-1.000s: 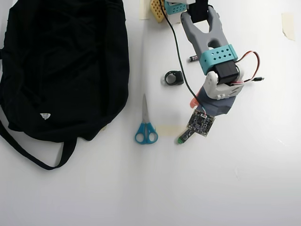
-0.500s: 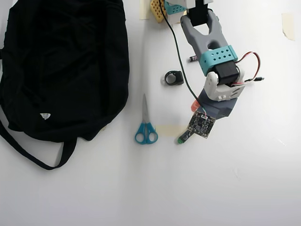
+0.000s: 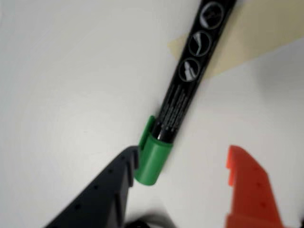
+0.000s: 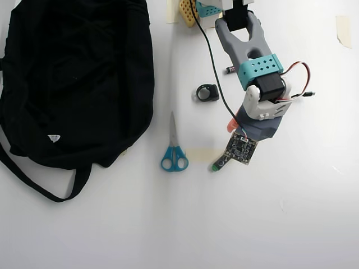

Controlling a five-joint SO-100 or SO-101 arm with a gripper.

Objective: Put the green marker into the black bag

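While the green marker (image 3: 178, 97) is lying flat on the white table (image 3: 71, 71), its long axis is running diagonally in the wrist view, the green cap pointing toward the lower left and the black barrel rising to the upper right across a strip of tan tape (image 3: 247, 33). The gripper (image 3: 183, 164) is standing with its jaws apart, the black finger (image 3: 102, 194) above the cap's left side and the orange finger (image 3: 249, 190) sitting clear of it on the right. Seen from overhead, only one green end of the marker (image 4: 216, 166) is showing beneath the gripper (image 4: 238, 137), well apart from the black bag (image 4: 73, 73), with the blue-handled scissors (image 4: 174, 151) lying between them.
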